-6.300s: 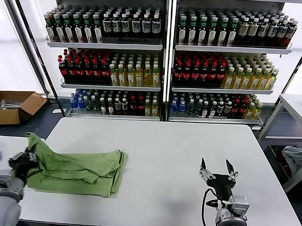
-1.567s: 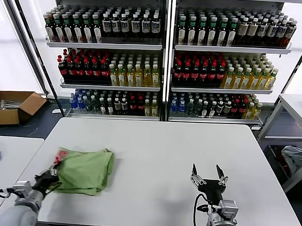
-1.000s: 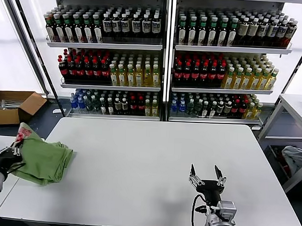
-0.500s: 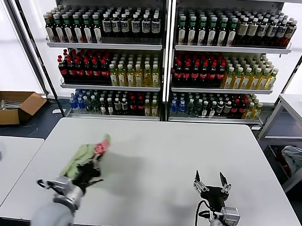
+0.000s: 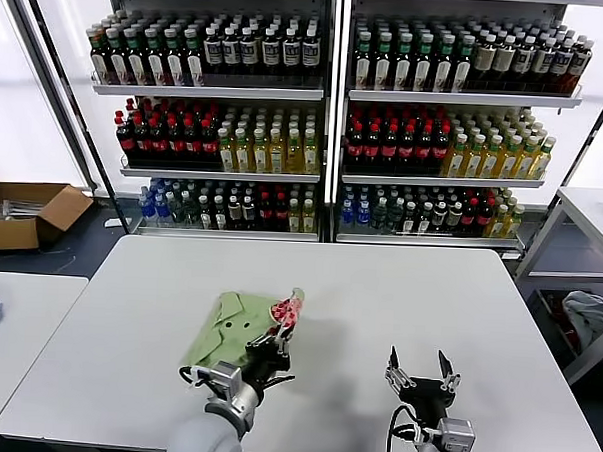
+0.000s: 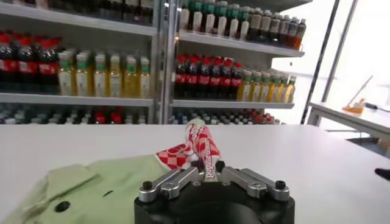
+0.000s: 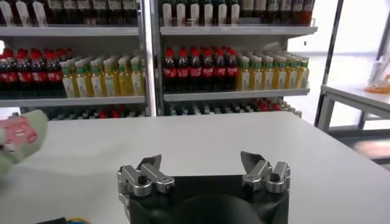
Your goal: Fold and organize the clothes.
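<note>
Your left tool [image 5: 272,347] was clenched on the folded green shirt [image 5: 239,325], holding its logo edge just above mid-worktop [image 5: 399,290]. Folding looked done; setting it down neatly remained. Your right tool [image 5: 421,373] hovered released, idle.

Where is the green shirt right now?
In the head view the green shirt lies bunched on the white table, left of centre and about midway between the front and back edges, its logo corner pinched in the left gripper.
</note>
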`<action>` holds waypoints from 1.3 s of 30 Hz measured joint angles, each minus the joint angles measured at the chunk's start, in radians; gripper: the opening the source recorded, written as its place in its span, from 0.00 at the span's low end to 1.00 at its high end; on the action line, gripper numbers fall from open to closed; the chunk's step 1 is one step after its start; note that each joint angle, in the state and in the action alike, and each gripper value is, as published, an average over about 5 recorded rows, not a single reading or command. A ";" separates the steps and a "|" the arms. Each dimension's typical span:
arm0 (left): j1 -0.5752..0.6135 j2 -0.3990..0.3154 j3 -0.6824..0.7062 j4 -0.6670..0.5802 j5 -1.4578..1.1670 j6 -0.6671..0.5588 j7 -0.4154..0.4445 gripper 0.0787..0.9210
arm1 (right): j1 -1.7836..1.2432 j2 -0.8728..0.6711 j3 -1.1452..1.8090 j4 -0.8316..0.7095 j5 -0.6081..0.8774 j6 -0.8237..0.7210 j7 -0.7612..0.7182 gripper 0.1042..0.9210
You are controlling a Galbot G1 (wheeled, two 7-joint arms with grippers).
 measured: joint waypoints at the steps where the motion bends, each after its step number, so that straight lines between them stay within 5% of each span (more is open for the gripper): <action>1: -0.007 -0.008 0.007 0.006 -0.001 -0.002 -0.003 0.17 | 0.002 0.000 -0.002 -0.002 -0.001 -0.002 0.000 0.88; 11: -0.035 -0.069 0.063 0.005 -0.057 -0.027 -0.045 0.52 | 0.045 -0.002 -0.033 -0.032 0.039 -0.037 0.008 0.88; 21: -0.025 -0.036 -0.009 -0.027 -0.039 -0.020 -0.098 0.84 | 0.169 0.006 -0.096 -0.084 0.258 -0.128 0.037 0.88; 32: 0.014 0.017 -0.144 -0.054 0.003 -0.016 -0.131 0.88 | 0.313 0.039 -0.179 -0.184 0.438 -0.197 0.104 0.86; 39: 0.024 0.025 -0.184 -0.052 0.016 -0.013 -0.140 0.88 | 0.347 0.045 -0.220 -0.230 0.470 -0.215 0.130 0.74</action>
